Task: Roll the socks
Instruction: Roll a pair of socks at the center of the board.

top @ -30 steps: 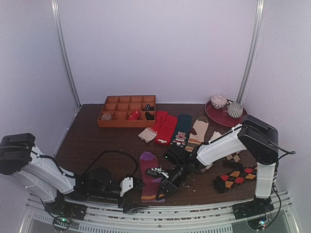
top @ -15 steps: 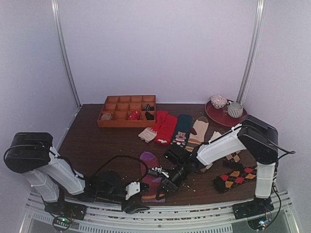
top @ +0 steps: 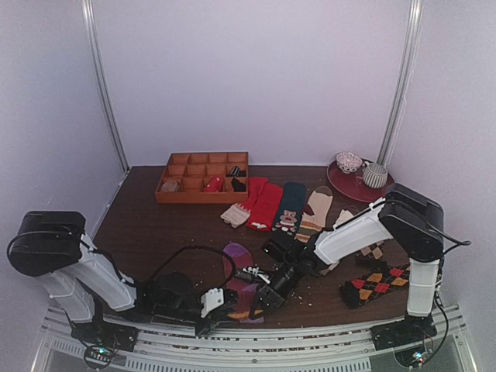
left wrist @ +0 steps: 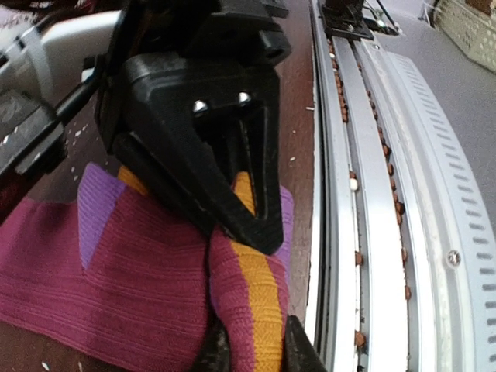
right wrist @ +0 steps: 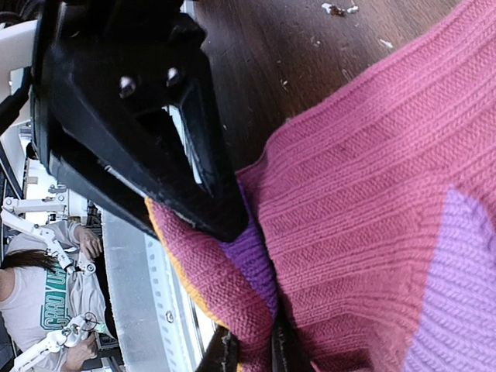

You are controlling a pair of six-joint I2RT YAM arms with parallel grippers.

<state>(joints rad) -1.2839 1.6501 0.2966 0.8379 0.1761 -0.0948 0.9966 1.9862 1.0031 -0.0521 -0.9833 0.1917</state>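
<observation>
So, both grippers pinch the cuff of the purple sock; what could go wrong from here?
1. The left gripper pinches only a narrow fold of the striped cuff on the purple sock, so the fabric may slip out when rolling starts.
2. The right gripper holds the same end, very near; the two may collide.
3. The cuff lies beside the metal rail at the near table edge, so the fingers could strike it.
</observation>
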